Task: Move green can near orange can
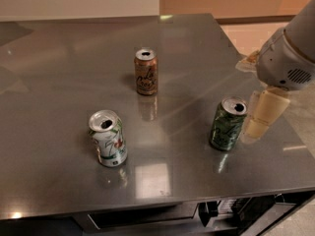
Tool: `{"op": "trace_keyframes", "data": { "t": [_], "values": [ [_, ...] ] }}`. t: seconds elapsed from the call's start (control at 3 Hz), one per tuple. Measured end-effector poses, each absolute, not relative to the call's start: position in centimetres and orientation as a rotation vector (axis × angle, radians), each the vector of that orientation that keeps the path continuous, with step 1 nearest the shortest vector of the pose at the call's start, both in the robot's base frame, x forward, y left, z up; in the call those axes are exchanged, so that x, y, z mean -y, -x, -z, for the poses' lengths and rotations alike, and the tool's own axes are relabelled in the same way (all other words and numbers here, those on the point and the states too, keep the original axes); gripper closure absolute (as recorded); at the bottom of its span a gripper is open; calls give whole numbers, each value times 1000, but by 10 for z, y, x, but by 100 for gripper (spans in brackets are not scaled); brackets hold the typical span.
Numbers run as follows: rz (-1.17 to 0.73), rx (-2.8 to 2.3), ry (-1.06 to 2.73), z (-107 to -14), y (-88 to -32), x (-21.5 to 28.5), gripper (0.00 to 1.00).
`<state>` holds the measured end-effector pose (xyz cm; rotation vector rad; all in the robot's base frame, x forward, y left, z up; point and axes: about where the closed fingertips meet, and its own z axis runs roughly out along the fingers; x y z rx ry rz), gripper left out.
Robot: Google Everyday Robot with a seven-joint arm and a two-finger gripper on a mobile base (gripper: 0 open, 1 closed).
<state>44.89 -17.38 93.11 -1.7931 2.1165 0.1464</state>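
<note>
The green can [227, 124] stands upright on the steel table [59, 77], at its right front. The orange can [146, 71] stands upright near the table's middle, up and to the left of the green can. My gripper [262, 116] comes in from the right edge and hangs just to the right of the green can, close beside it. One cream-coloured finger [266, 113] shows, pointing down; it holds nothing that I can see.
A dented white can [108, 138] with green and red markings stands at the left front. The table's right edge runs just under my gripper. A pale floor lies beyond it. Dark equipment sits below the front edge.
</note>
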Motion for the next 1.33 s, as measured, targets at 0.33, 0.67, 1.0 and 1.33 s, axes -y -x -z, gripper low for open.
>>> {"op": "trace_keyframes", "data": {
  "t": [0.33,0.67,1.0,1.33],
  "values": [
    [-199,-2093,1814,-917,-450,165,0],
    [-225,-2081,1828,-908,-449,161,0],
    [-237,-2072,1849,-902,-447,160,17],
    [-250,-2067,1867,-900,-446,158,42]
  ]
}}
